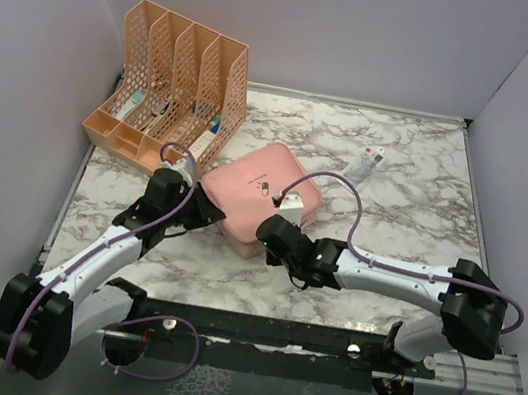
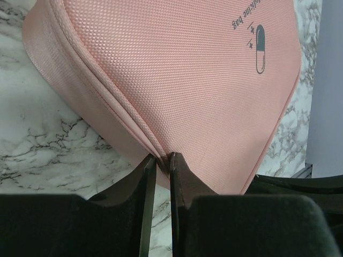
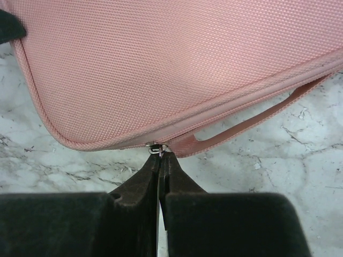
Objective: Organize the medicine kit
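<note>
Position of medicine kit (image 1: 257, 188): lay flat and zipped shut about mid-way across marble table (image 1: 417, 193), turned corner-on to the arms, pill logo up. Sat directly ahead of both pairs of jaws, touched by each along its near rim, so about equally close to either arm.

Found left gripper (image 2: 162, 156) at the kit's near left side, on the seam. Jaws drawn almost together, leaving only a sliver for the seam ridge. Appeared to pinch that ridge, probably as a brace. Found right gripper (image 3: 159, 154) further right on the near edge. Jaws fully closed on small metal zipper pull (image 3: 155, 148), just left of the root of carry strap (image 3: 257, 115) on the side wall.

Judged the deciding relation to be pull against zip line. Ran sideways across the right jaws, not toward them: leftward along the straight edge and then round a rounded corner, rightward behind the strap. Called, probably, for a drag parallel to that edge rather than a tug straight back, with a turn of the wrist at the corner and the left grip holding the kit in place.

Room for moving: open marble to the right, broken only by a small packet (image 1: 368, 162) close by the kit's back right side. Tighter at far left, crowded by orange file rack (image 1: 177, 82) just beside the kit's corner; could not tell whether touching. Bounded at the near side by black rail (image 1: 321, 341) behind both wrists.
</note>
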`<act>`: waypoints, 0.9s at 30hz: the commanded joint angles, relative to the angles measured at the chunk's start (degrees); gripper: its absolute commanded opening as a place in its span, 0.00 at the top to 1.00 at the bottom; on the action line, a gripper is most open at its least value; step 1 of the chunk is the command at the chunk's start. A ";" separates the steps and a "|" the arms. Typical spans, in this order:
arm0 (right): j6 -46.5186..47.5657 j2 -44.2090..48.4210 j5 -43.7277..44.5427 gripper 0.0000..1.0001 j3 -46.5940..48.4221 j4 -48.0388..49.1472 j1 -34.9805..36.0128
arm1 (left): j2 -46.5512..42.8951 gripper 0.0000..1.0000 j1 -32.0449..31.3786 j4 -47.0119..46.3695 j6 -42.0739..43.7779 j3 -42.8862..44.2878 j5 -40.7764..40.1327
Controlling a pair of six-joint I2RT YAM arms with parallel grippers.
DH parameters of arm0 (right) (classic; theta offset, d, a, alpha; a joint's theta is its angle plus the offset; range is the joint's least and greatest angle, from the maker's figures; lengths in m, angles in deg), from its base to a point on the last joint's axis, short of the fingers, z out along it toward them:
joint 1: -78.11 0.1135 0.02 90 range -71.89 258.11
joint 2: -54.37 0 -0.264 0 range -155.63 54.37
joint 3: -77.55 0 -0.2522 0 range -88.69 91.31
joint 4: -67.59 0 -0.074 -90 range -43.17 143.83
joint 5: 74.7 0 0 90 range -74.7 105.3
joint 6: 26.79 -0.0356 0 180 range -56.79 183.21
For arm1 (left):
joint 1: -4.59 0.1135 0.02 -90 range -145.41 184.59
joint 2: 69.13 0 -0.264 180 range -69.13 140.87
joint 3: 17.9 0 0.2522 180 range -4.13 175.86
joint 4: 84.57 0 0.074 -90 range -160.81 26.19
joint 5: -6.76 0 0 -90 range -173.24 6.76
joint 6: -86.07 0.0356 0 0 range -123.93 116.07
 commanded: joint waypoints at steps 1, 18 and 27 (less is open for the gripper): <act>5.90 4.43 -3.02 0.99 -1.95 1.08 -0.46 | 3.46 1.00 0.47 -1.18 7.99 5.33 4.01; 4.70 -2.44 -15.30 0.99 2.17 9.61 -0.34 | 3.24 0.53 0.57 3.69 8.43 6.06 -4.49; 5.85 -6.34 -18.00 0.99 6.62 11.87 -0.34 | -6.60 0.36 0.54 -2.96 0.38 -3.24 4.14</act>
